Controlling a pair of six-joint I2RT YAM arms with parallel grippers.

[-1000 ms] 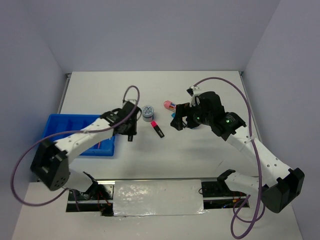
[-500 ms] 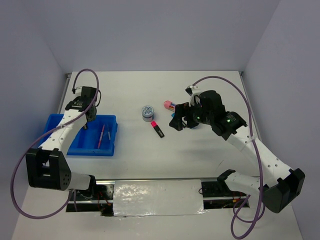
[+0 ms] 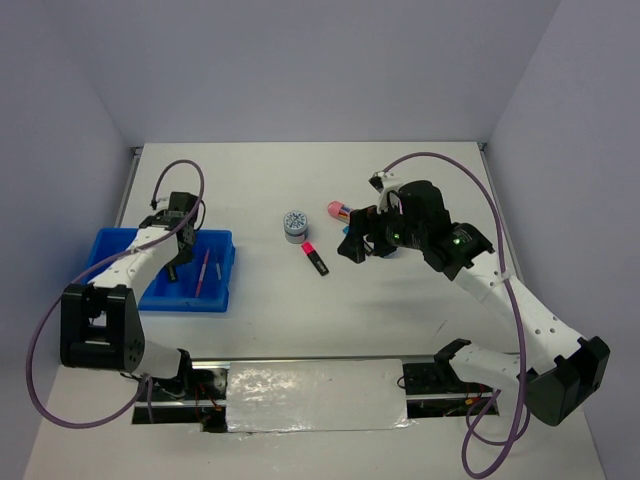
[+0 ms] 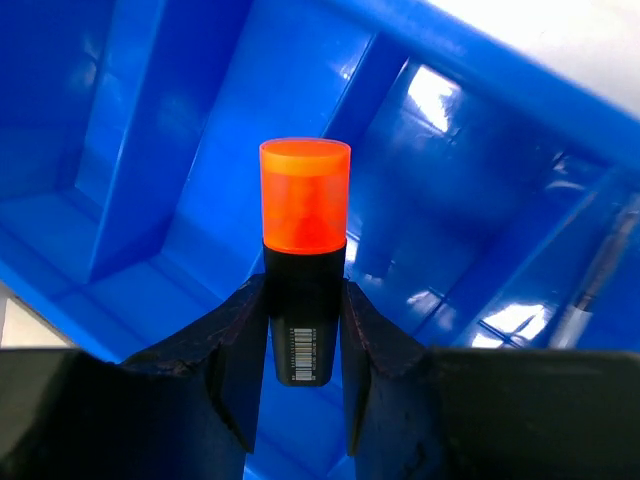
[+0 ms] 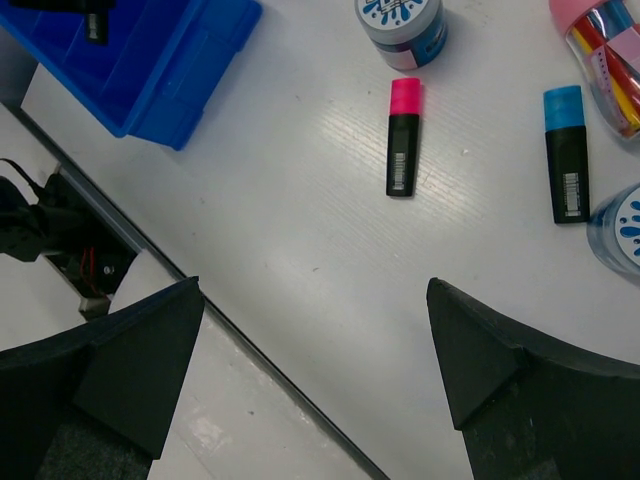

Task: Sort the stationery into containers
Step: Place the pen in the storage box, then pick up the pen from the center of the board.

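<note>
White tabletop (image 3: 300,330) runs from the arm bases toward the back wall, with the blue tray (image 3: 226,300) nearest on the left and two thin pens (image 3: 203,272) in its right-hand compartment. Above the tray hangs the left gripper (image 4: 305,300), jaws partly closed on the black barrel of an orange-capped highlighter (image 4: 305,200); which compartment lies beneath is unclear. Released over a divider, it could straddle the wall or bounce in among the pens. Farther out, the right gripper (image 5: 310,290) hovers wide open and empty over the pink-capped highlighter (image 5: 404,135), blue-capped highlighter (image 5: 567,150), two round tubs and pink capsule case (image 5: 600,50). These lie close together, so a wide-jawed descent could knock a neighbour or pinch two at once.
</note>
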